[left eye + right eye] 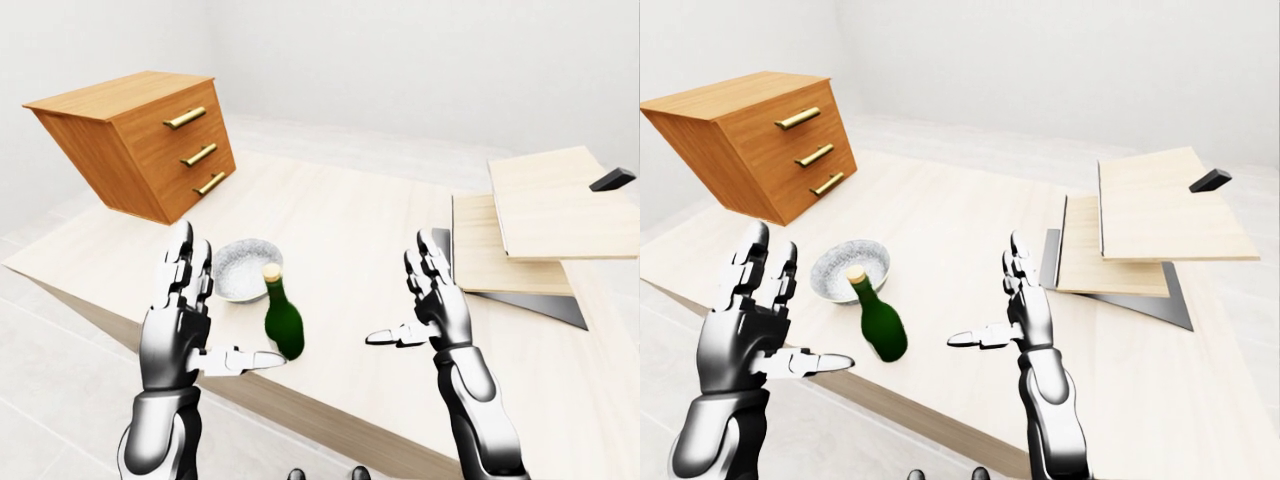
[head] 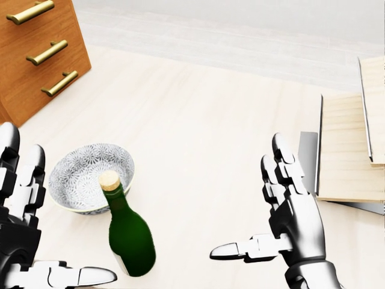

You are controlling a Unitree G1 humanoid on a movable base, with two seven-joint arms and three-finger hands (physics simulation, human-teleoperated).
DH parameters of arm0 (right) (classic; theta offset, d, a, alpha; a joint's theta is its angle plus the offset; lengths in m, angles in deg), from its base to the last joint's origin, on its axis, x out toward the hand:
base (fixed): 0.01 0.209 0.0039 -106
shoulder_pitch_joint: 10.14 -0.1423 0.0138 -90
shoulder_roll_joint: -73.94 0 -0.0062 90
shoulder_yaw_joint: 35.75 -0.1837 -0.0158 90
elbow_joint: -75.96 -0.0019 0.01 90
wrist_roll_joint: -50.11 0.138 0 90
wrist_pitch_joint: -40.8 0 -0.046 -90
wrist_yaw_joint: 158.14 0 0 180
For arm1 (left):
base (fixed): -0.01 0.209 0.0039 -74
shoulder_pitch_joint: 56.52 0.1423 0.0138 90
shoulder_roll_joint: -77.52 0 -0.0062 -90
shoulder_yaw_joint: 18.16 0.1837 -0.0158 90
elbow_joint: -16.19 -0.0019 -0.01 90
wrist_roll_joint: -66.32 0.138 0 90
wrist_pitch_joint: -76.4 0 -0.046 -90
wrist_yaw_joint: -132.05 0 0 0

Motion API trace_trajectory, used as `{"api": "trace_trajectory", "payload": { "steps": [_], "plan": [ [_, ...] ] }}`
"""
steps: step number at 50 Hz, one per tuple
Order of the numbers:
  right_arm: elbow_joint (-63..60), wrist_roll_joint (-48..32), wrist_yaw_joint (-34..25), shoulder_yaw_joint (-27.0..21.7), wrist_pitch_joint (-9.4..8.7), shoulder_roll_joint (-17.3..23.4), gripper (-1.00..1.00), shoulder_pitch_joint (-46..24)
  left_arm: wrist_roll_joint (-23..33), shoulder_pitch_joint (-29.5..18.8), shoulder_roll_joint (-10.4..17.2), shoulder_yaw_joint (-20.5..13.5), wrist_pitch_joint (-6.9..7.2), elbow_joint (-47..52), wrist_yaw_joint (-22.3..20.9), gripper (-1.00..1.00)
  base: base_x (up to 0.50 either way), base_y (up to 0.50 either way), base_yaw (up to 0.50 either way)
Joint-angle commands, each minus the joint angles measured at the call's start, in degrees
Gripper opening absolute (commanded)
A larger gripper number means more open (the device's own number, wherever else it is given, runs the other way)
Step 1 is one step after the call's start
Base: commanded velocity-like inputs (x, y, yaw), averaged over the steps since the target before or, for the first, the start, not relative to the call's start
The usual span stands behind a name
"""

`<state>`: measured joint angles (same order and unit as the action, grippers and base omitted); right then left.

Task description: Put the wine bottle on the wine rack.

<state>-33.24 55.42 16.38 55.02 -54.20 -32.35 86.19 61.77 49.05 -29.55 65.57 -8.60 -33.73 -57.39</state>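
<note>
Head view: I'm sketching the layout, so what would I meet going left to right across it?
Left hand → bowl → wine bottle → right hand → stacked wooden boards. The drawer chest sits top left, above the left hand and bowl.

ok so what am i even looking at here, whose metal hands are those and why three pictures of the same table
These are simulator renders from three cameras on a humanoid robot's head: one head view looking down, and a left-eye and right-eye pair showing nearly the same scene. The silver hands are its own. The left robot hand and right robot hand are both open and hold nothing. On the pale wooden table stands a green wine bottle with a cork, upright, beside a patterned bowl. At the left of each view sits a wooden drawer chest. At the right are stacked wooden shelves, apparently the wine rack.
</note>
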Motion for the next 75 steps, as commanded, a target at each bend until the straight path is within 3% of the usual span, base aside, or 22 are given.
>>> {"api": "trace_trajectory", "payload": {
  "steps": [1, 33, 49, 75],
  "plan": [
    [2.4, -0.1, 0.4, 0.4, 0.0, 0.0, 1.0, -0.2, 0.2, 1.0, -0.2, 0.7, 0.0, 1.1, 0.0, 1.0, 0.12, 0.05, 0.0],
    [2.8, -0.8, 0.4, 0.6, 0.0, 0.3, 1.0, -0.8, 0.0, 0.3, 0.1, 0.5, 0.0, 2.9, -0.1, 1.0, 0.0, 0.0, 0.0],
    [3.7, -2.4, 0.5, 1.0, 0.0, 0.4, 1.0, -0.9, -0.6, 1.0, -0.3, -0.2, 0.0, 3.1, -0.8, 1.0, 0.0, 0.0, 0.48],
    [2.4, -1.6, 0.2, 1.9, 0.0, 0.1, 1.0, 0.2, -0.6, 1.7, -0.5, -0.5, 0.0, 1.8, -1.4, 1.0, 0.07, -0.11, 0.0]
  ]
}}
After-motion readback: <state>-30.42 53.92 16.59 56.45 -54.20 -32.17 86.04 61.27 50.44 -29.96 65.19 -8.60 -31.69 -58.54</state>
